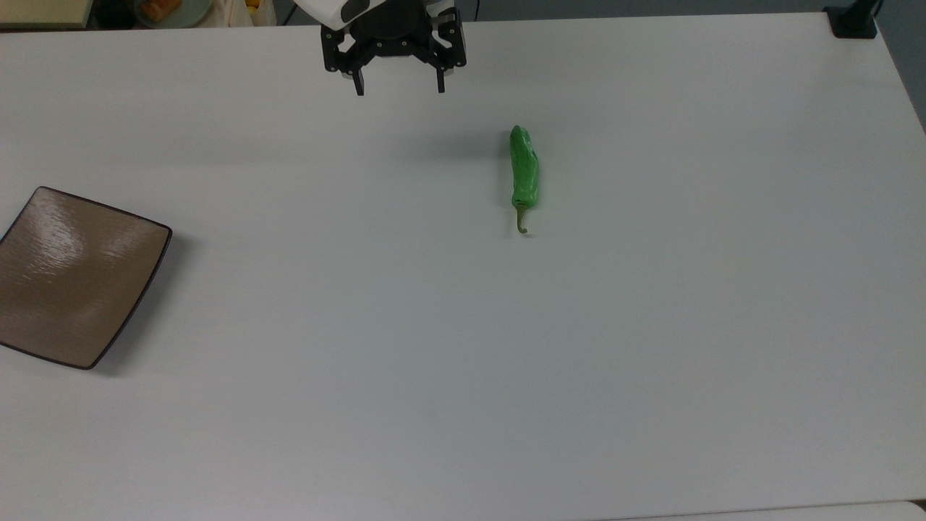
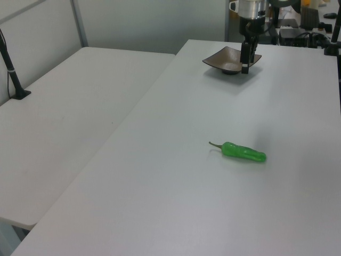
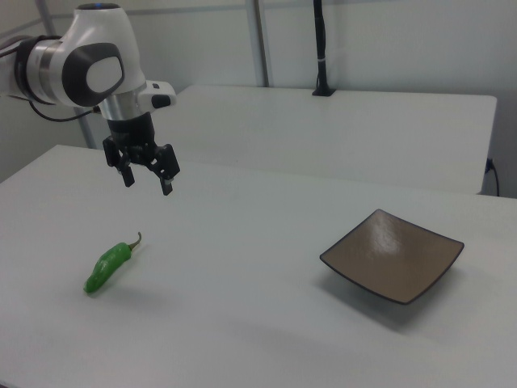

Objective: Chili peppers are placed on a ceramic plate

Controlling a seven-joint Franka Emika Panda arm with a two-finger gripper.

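My black two-finger pincer [image 1: 397,90] hangs spread and empty above the white desk [image 1: 463,362]; glossy green wrinkled chili pepper [image 1: 524,171] lies well apart from the square brown ceramic plate [image 1: 72,278], so I should descend centred across its body, clear of the stem.

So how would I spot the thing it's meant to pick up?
Start at the white table. The brown square ceramic plate sits at the top view's left edge; right of centre lies the chili pepper, alone on bare tabletop. It is small, glossy bright green, with a thin curved stem.
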